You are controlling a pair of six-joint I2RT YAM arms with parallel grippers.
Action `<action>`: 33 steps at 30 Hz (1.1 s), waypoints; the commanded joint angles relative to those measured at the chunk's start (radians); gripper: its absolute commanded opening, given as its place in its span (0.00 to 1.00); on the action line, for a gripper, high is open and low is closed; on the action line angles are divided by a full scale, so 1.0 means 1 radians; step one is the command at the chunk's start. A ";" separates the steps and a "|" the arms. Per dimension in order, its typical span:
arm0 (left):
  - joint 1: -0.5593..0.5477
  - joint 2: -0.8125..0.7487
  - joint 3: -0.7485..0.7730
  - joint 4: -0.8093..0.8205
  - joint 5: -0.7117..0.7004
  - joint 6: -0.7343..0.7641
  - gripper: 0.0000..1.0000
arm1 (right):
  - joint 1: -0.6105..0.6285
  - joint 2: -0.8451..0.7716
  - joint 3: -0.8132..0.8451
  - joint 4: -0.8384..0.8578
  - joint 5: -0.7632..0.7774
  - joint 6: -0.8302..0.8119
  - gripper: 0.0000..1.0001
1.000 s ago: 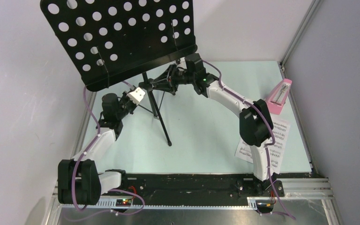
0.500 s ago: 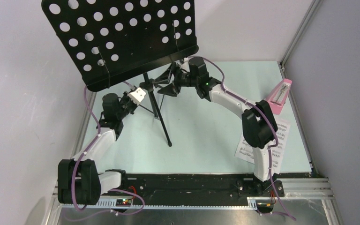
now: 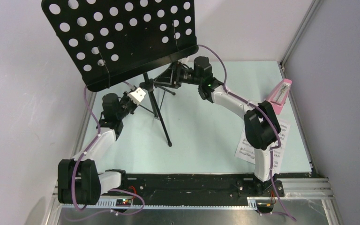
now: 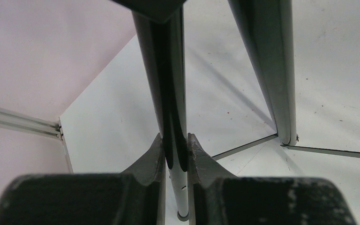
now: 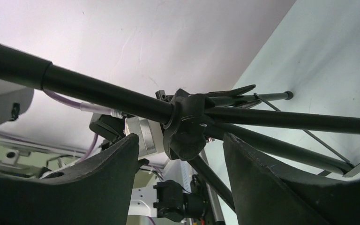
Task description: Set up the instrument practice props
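Note:
The black music stand stands at the table's back left, its hole-punched desk tilted, its tripod legs spread below. My left gripper is shut on a dark stand leg; in the top view it sits under the desk's lower edge. My right gripper is open just below the tripod's black hub; in the top view it is right of the pole. The sheet-music pages lie flat under my right arm. The pink metronome stands at the right edge.
White walls close in the back and both sides. An aluminium rail runs along the right back corner. The black mounting bar with both arm bases spans the near edge. Light green tabletop lies between the arms.
My right gripper has moved back and slightly right, its arm drawing away from the stand's hub under the desk. The left arm and stand have stayed nearly still.

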 commanded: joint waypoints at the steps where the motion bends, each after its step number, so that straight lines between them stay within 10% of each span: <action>1: -0.008 0.030 -0.033 -0.106 0.011 0.075 0.00 | 0.018 -0.009 0.027 0.077 -0.027 -0.101 0.71; 20: -0.008 0.032 -0.029 -0.106 0.013 0.067 0.00 | 0.040 0.003 0.018 0.036 -0.020 -0.225 0.26; 25: -0.009 0.030 -0.031 -0.106 0.012 0.068 0.00 | 0.018 0.029 0.079 -0.067 0.002 -0.038 0.00; 33: -0.009 0.033 -0.029 -0.105 0.011 0.068 0.00 | -0.002 0.109 0.124 -0.068 -0.116 0.492 0.00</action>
